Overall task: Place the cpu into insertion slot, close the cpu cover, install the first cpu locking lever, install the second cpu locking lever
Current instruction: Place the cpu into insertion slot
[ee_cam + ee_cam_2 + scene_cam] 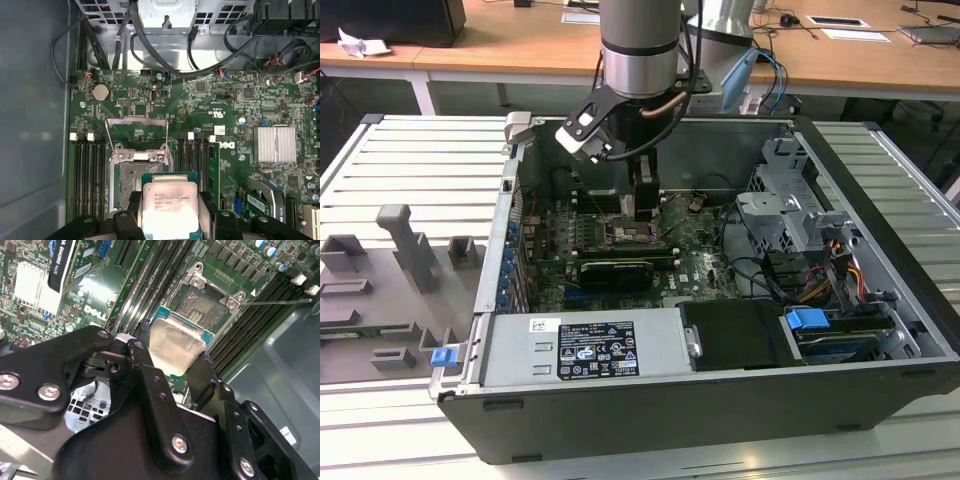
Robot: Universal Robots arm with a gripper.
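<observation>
Gripping the cpu (176,340) by two opposite edges, the gripper (174,360) is hanging it just above the motherboard (705,262), with its black fingers (150,385) set wide on the chip. In both wrist views the chip is overlapping one edge of the insertion slot (200,310) and is not yet seated. The cpu cover (137,155) is standing open, and a thin locking lever (275,302) is lying released. In the exterior view the power supply (585,350) is sitting at six o'clock from the gripper and the drive cage (790,200) at three o'clock. This step is probably calling for squaring the chip to the silver rim, keeping it level, and lowering it straight without dragging it across the contacts.
</observation>
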